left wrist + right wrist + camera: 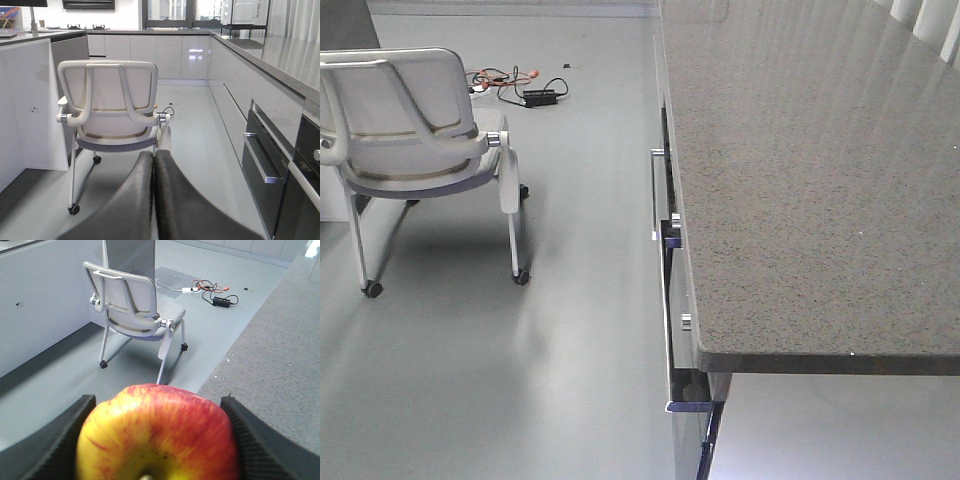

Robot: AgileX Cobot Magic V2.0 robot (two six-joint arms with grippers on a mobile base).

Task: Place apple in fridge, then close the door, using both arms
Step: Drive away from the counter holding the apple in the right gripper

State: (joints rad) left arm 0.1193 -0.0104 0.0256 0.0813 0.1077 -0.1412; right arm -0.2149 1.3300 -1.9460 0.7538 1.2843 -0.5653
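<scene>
The red and yellow apple point(157, 435) fills the bottom of the right wrist view, with my right gripper point(156, 440) shut on it, one black ribbed finger point(60, 440) on each side. It is held above the edge of the speckled counter point(270, 365). My left gripper point(153, 200) is shut with nothing in it, its two dark fingers point(130, 205) pressed together and pointing down the kitchen aisle. The fridge and its door are out of view. Neither gripper shows in the front view.
A white wheeled chair point(415, 130) point(107, 107) point(132, 302) stands on the grey floor to the left. The speckled grey counter point(800, 170) runs along the right over cabinets with metal handles point(657, 190) point(262, 160). Cables and a power brick point(520, 88) lie on the floor farther back.
</scene>
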